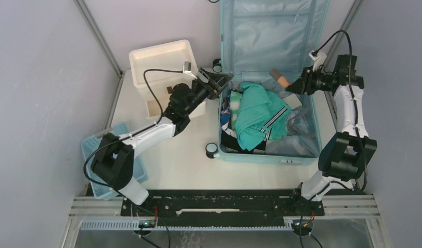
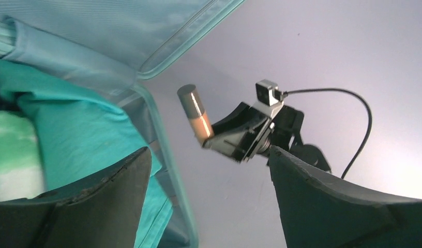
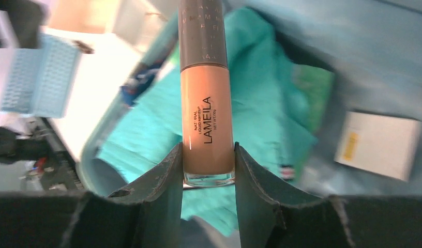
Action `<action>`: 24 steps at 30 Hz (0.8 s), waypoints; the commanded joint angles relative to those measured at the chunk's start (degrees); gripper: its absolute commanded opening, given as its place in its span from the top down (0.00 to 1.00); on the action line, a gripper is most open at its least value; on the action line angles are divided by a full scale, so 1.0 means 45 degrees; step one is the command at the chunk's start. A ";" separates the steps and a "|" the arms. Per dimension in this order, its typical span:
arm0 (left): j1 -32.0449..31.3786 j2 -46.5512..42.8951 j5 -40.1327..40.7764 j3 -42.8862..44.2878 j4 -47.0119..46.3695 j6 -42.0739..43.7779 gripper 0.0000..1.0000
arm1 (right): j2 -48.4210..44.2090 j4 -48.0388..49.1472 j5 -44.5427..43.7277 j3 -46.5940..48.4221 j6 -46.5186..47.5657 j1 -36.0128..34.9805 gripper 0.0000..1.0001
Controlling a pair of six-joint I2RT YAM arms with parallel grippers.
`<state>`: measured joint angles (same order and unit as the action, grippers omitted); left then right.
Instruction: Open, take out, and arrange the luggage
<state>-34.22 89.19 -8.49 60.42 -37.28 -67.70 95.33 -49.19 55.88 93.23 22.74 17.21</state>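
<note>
The light-blue luggage (image 1: 312,135) lies open on the table, its lid (image 1: 271,31) standing up at the back. Teal and green clothes (image 1: 258,113) fill its lower half. My right gripper (image 1: 293,86) is shut on a beige makeup bottle (image 3: 206,119) with a grey cap and holds it above the suitcase's back right part. The bottle also shows in the top view (image 1: 280,77) and the left wrist view (image 2: 196,113). My left gripper (image 1: 223,80) is open and empty at the suitcase's back left corner, above the left rim.
A white drawer unit (image 1: 162,64) stands left of the suitcase, behind my left arm. A small blue lattice basket (image 1: 95,144) sits at the table's front left. A white box (image 3: 378,144) lies inside the suitcase. Grey walls close in on both sides.
</note>
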 commanded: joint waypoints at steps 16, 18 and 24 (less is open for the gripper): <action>-0.0850 0.2285 0.0843 0.3673 0.0217 -0.1078 0.15 | -0.0800 0.4904 0.4092 -0.0573 -0.6208 -0.4054 1.00; -0.0888 0.2342 0.0708 0.3732 0.0176 -0.1092 0.22 | -0.0739 0.5053 0.3978 -0.0482 -0.6383 -0.4309 1.00; -0.0897 0.2231 0.0328 0.3571 -0.0229 -0.1095 0.75 | -0.0402 0.5071 0.3687 -0.0205 -0.6494 -0.4525 1.00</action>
<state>-37.89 99.57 -5.15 73.89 -35.51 -72.99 93.34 -29.50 72.07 88.73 -4.47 -2.68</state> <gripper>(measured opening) 0.386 0.437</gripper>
